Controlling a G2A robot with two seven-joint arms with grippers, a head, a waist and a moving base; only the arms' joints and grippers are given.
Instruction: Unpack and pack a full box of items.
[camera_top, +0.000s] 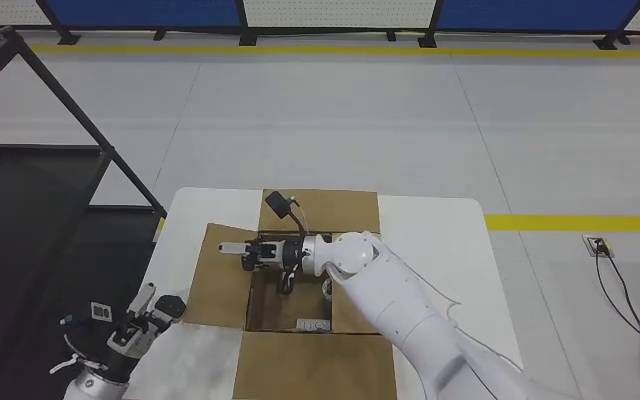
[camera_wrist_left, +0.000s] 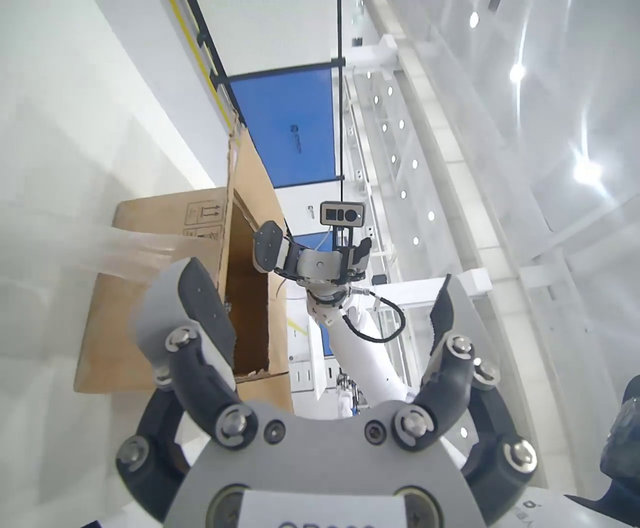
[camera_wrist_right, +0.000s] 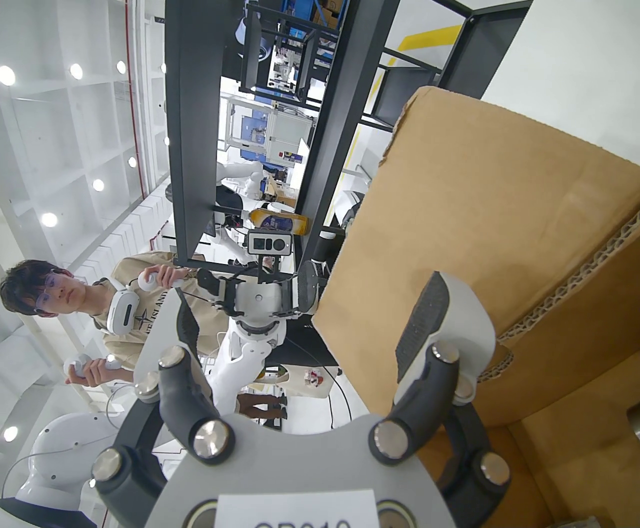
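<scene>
The top camera sat above the arms and looked down on the tabletop (camera_top: 440, 240) and the open box (camera_top: 320, 210) from well off. The left wrist camera sat close behind the left pincer (camera_wrist_left: 325, 310), facing across and upward at the box's outer wall, with the right pincer (camera_wrist_left: 315, 247) farther off. The right wrist camera sat close behind its own pincer, with the box very near, facing back toward the left pincer. All three views shared the box, and each wrist view caught the other arm's pincer.

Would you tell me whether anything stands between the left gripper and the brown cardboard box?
A strip of clear tape does: it sticks out from the box's flap between the open left gripper and the brown cardboard box.
</scene>
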